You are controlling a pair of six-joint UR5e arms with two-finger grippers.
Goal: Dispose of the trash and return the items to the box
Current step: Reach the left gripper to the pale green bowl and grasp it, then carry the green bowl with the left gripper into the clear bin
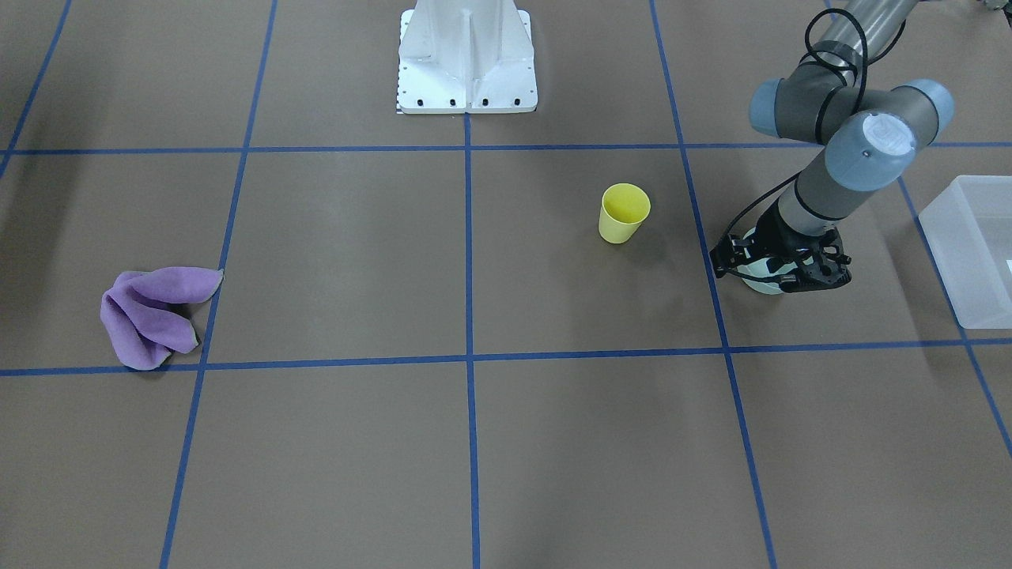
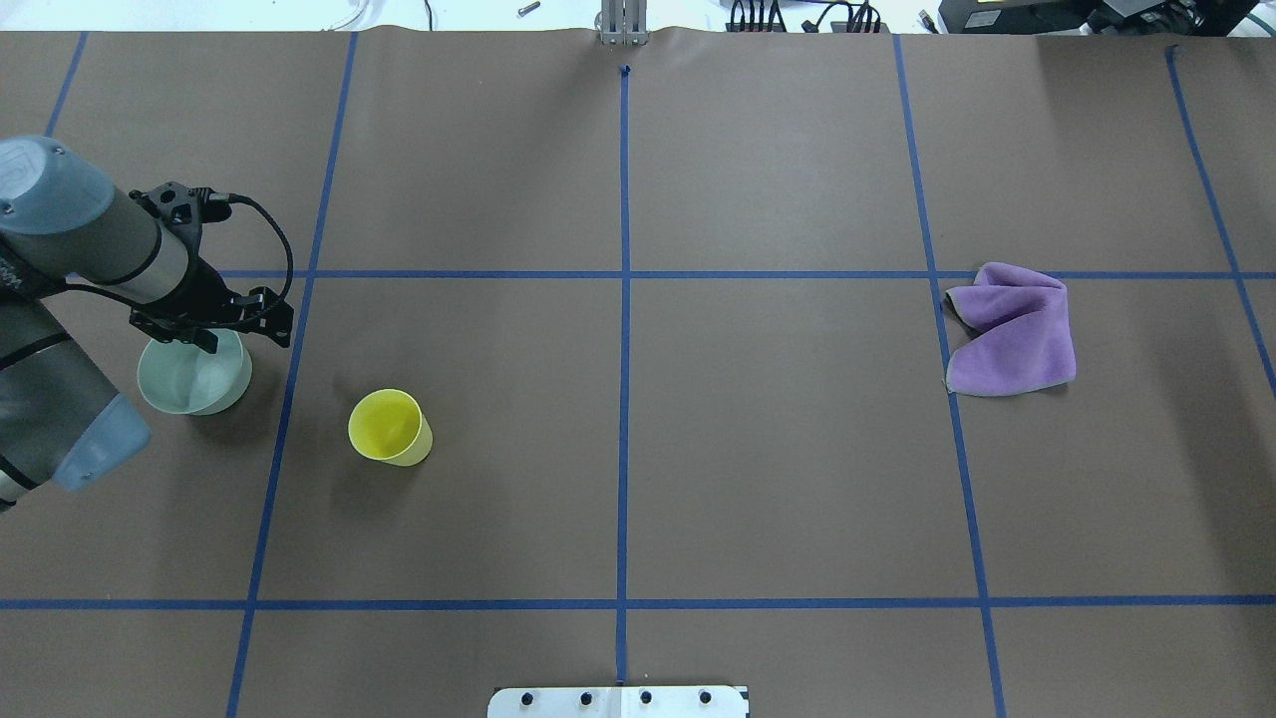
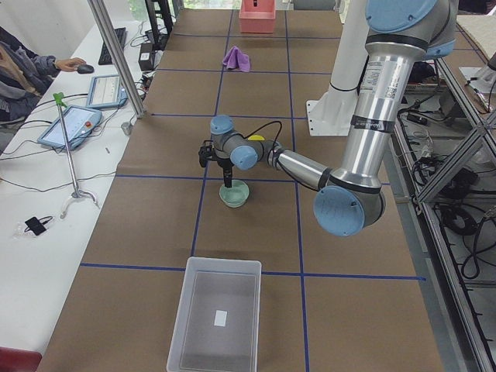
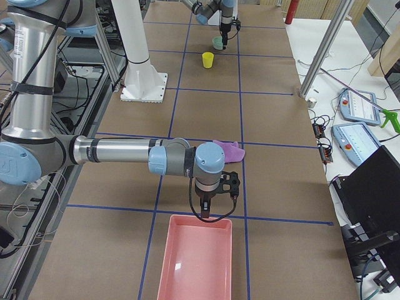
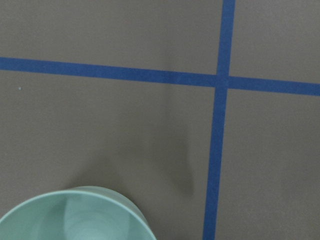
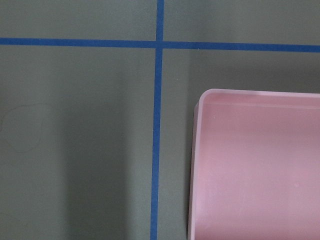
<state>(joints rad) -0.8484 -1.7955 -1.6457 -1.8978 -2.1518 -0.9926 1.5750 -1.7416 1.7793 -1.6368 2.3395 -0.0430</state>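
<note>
My left gripper (image 2: 211,335) hangs straight down over the bowl (image 2: 194,379), at the part of its rim that faces away from my base. The bowl stands upright and open on the bench (image 2: 778,449), near the bench's left end and roughly halfway between the near and far edges. My fingers reach down to about rim height. The wrist body hides them from above, and my own wrist camera catches only a piece of the rim at its lower edge, so I cannot tell whether these jaws, spread wide, touch the bowl.

The box (image 1: 968,261) lies beyond the bowl, right at the left end of the bench, apart from it. A yellow cup (image 2: 391,427) stands upright beside the bowl, toward the bench's middle.

My right gripper (image 4: 205,209) points down over the near rim of a pink tray (image 4: 197,262) at the right end of the bench. I cannot tell whether those jaws are spread or closed. A crumpled purple cloth (image 2: 1012,329) lies near the tray.
</note>
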